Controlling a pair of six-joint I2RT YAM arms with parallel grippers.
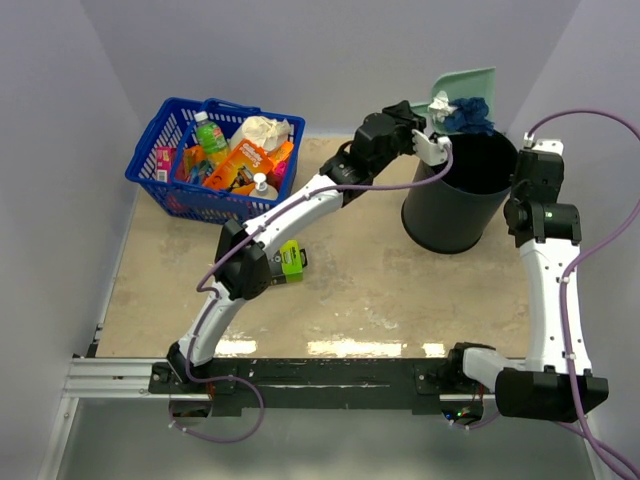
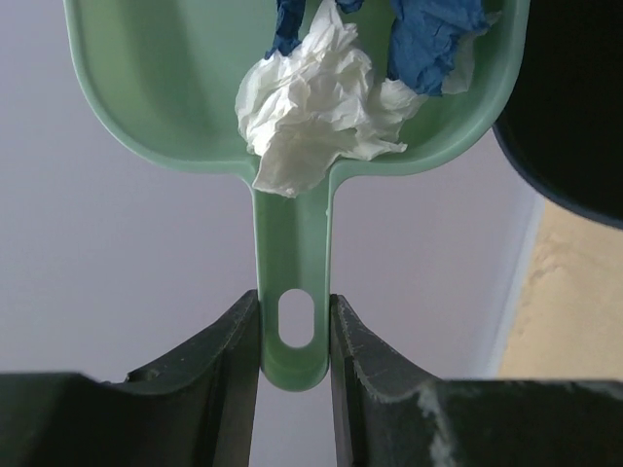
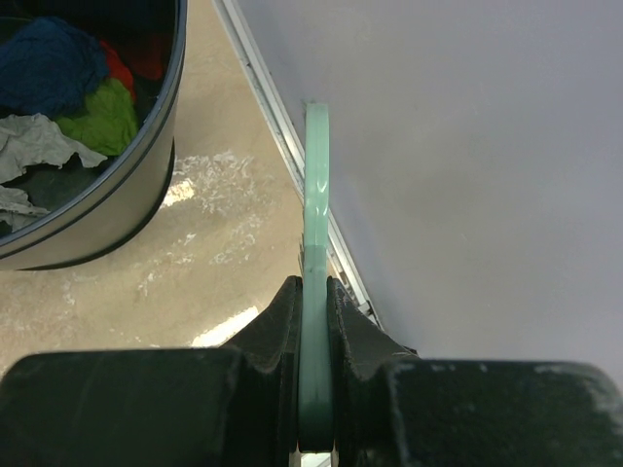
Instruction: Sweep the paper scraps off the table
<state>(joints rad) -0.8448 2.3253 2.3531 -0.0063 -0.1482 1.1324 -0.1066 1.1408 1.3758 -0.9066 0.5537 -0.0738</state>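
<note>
— Toward the near side of the worktop, what do you see?
— A green-and-black box, lying right by the left arm's elbow.
— And the right tool?
— Clenched on a thin teal strip seen edge-on, close to the right wall. I cannot tell what the strip belongs to.
— Farther back?
— A black bin stands on the worktop at the right. Paper scraps lie inside it: dark blue, red, green and grey.
— The left tool?
— Grasping the handle of a teal dustpan, held up off the worktop by the bin's far side. A white scrap and a blue scrap sit in the pan, touching each other.
— Far left?
— A blue basket at the back corner, filled with packets and bottles.
</note>
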